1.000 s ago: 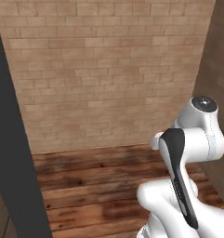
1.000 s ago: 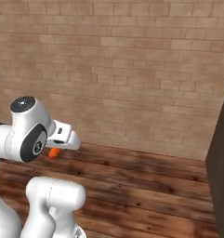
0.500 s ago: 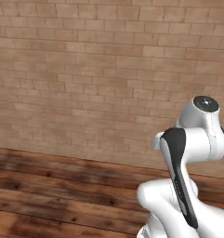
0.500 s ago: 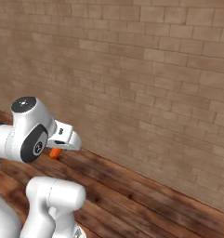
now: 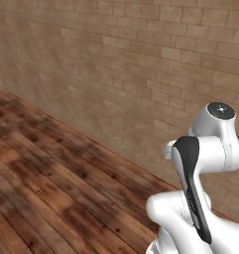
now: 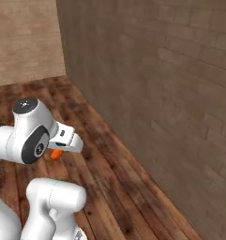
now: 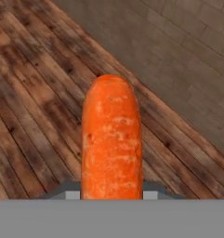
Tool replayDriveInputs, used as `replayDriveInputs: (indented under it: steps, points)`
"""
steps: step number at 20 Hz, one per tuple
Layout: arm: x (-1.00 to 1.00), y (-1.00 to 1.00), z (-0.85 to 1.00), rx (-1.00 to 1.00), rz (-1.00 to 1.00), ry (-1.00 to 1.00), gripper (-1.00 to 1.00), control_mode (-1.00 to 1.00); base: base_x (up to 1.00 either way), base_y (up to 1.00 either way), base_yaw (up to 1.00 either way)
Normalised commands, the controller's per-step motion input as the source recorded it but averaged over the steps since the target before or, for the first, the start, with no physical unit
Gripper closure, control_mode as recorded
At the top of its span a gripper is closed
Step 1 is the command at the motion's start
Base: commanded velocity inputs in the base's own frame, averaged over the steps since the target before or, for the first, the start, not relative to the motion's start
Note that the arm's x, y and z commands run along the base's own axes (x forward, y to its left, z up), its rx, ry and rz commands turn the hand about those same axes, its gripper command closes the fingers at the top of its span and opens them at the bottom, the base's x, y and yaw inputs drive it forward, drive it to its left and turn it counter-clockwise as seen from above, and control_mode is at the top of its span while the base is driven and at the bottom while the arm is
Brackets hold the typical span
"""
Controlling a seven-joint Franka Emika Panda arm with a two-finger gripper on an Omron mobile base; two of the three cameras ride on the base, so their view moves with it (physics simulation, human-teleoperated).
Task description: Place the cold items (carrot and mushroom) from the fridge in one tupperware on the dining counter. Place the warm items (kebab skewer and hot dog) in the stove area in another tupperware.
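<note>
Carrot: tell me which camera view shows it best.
The hand view. There the carrot stands large and unobstructed, rising from the gripper that holds it, over wooden floor. The right base view gives just a small orange tip poking out below the robot's white wrist. The left base view adds nothing about it.

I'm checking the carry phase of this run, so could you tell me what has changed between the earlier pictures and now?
The base has turned: the brick wall and plank floor slide across both base views, and the dark upright edges seen a second ago have left the picture. Nothing was taken hold of or let go. The gripper keeps the same folded pose and stays shut on the carrot.
</note>
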Motion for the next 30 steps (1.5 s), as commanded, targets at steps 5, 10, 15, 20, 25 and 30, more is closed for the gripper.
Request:
replayDriveInputs:
  steps: [5, 10, 15, 20, 25, 30]
  points:
    - [0.0, 0.0, 0.0, 0.0, 0.0, 0.0, 1.0, 1.0, 0.4, -0.26, 0.89]
    - [0.0, 0.0, 0.0, 0.0, 0.0, 0.0, 1.0, 1.0, 0.61, -0.35, 0.8]
    - [0.0, 0.0, 0.0, 0.0, 0.0, 0.0, 1.0, 1.0, 0.95, -0.45, 0.53]
    - [0.0, 0.0, 0.0, 0.0, 0.0, 0.0, 1.0, 1.0, 1.0, -0.5, 0.41]
    - [0.0, 0.0, 0.0, 0.0, 0.0, 0.0, 1.0, 1.0, 1.0, -0.44, 0.56]
    - [0.0, 0.0, 0.0, 0.0, 0.0, 0.0, 1.0, 1.0, 0.86, -0.36, 0.73]
